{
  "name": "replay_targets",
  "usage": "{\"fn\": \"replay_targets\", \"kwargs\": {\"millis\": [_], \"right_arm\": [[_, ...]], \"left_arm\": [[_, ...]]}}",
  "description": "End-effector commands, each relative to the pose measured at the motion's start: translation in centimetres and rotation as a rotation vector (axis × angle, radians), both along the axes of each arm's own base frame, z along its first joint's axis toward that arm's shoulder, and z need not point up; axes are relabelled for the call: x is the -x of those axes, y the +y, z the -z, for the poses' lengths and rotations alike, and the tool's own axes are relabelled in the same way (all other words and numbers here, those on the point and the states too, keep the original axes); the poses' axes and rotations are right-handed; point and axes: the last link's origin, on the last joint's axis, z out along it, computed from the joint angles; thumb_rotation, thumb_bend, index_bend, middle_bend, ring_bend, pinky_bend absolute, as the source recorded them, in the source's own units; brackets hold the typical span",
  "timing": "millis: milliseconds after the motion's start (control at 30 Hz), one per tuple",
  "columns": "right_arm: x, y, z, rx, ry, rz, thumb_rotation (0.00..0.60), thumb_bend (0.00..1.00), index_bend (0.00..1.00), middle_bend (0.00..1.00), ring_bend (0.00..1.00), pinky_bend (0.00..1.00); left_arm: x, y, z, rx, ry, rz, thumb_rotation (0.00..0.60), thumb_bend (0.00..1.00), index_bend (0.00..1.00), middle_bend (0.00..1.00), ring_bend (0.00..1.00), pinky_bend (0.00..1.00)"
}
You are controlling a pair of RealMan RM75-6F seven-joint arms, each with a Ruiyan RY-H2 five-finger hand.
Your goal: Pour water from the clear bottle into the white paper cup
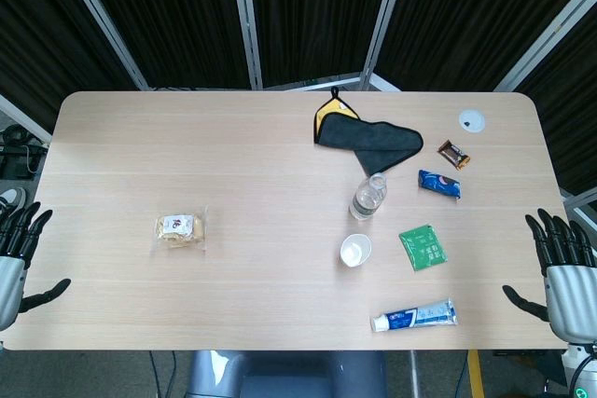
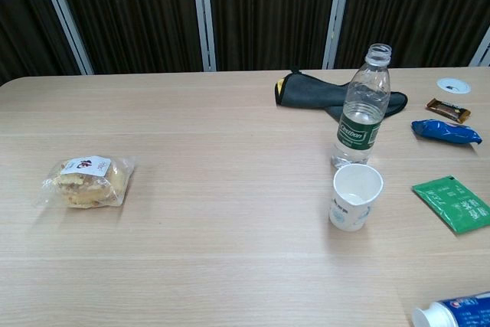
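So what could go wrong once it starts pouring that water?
The clear bottle has no cap on, so a clumsy grab by a robot hand could tip it and spill. The white paper cup looks light and stands close in front of the bottle; reaching past it might knock it over. A spill could reach the green packet nearby.

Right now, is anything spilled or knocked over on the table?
Nothing is spilled. The clear bottle stands upright with its cap off, and the white paper cup stands upright just in front of it. The toothpaste tube lies flat, which is normal.
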Motion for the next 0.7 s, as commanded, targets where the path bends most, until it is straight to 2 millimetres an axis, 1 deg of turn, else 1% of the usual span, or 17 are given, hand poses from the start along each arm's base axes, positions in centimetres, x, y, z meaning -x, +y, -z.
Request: {"fn": "replay_targets", "kwargs": {"millis": [33,200,300,367,467,567,633,667,700], "right_arm": [[0.0,-0.1,0.0,0.001,-0.003,0.002,0.600,0.00,0.00,0.00,0.00,0.00],[0.3,-0.5,0.4,-0.039,-0.030,0.009,0.600,0.00,0.00,0.00,0.00,0.00],[0.8,-1.4,0.9,-0.088,-0.078,0.028,0.600,0.00,0.00,0.00,0.00,0.00],[1.4,-2.8,1.0,-0.106,-0.092,0.051,0.600,0.00,0.00,0.00,0.00,0.00],[2.2,-5.3,1.6,-0.131,-0.185,0.079,0.600,0.00,0.00,0.00,0.00,0.00],[3.0,-7.2,2.1,-0.164,-0.236,0.094,0.600,0.00,0.00,0.00,0.00,0.00],[4.0,-10.0,2.9,-0.219,-0.284,0.115,0.600,0.00,0.00,0.00,0.00,0.00],[4.2,-10.6,3.1,-0.235,-0.295,0.115,0.600,0.00,0.00,0.00,0.00,0.00],[4.6,-11.7,3.4,-0.270,-0.317,0.111,0.600,0.00,0.00,0.00,0.00,0.00]], "left_arm": [[0.0,0.0,0.0,-0.002,0.003,0.001,0.600,0.00,0.00,0.00,0.00,0.00],[0.0,0.1,0.1,-0.003,-0.005,0.001,0.600,0.00,0.00,0.00,0.00,0.00],[-0.1,0.1,0.0,-0.004,-0.008,0.009,0.600,0.00,0.00,0.00,0.00,0.00],[-0.2,0.1,0.0,0.000,-0.014,0.012,0.600,0.00,0.00,0.00,0.00,0.00],[-0.3,0.2,0.0,0.007,-0.022,0.013,0.600,0.00,0.00,0.00,0.00,0.00],[-0.4,0.3,0.0,0.005,-0.019,0.014,0.600,0.00,0.00,0.00,0.00,0.00],[-0.4,0.5,0.2,0.003,-0.009,0.013,0.600,0.00,0.00,0.00,0.00,0.00],[-0.5,0.5,0.3,0.002,-0.009,0.014,0.600,0.00,0.00,0.00,0.00,0.00],[-0.6,0.6,0.4,0.002,-0.009,0.017,0.600,0.00,0.00,0.00,0.00,0.00]]}}
